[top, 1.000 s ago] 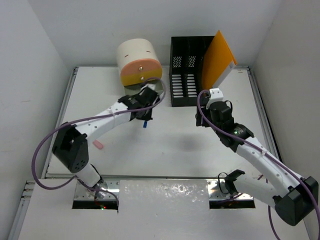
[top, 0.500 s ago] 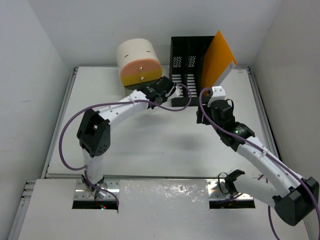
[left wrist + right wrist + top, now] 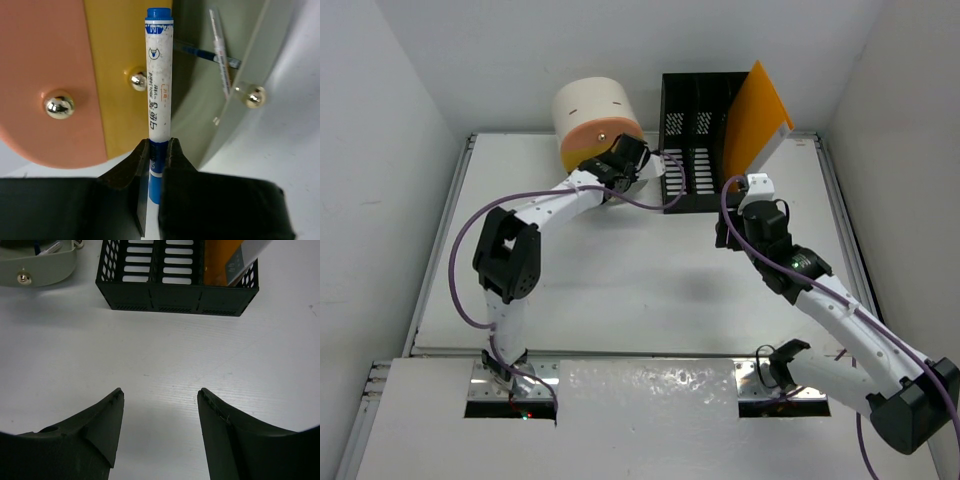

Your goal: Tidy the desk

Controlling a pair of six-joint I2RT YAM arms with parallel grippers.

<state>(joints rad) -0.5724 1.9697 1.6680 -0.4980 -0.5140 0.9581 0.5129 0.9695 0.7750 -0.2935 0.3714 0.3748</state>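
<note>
Top external view, backed by both wrist views, shows the white desk [image 3: 620, 290] beneath two arms, the left gripper [image 3: 159, 148] pinching a blue-capped marker [image 3: 159, 75] in front of a round drawer unit [image 3: 592, 112] at the far edge, and the right gripper [image 3: 160, 402] spread wide above bare desk near a black file rack [image 3: 692, 120] holding an orange folder [image 3: 756, 110].
</note>
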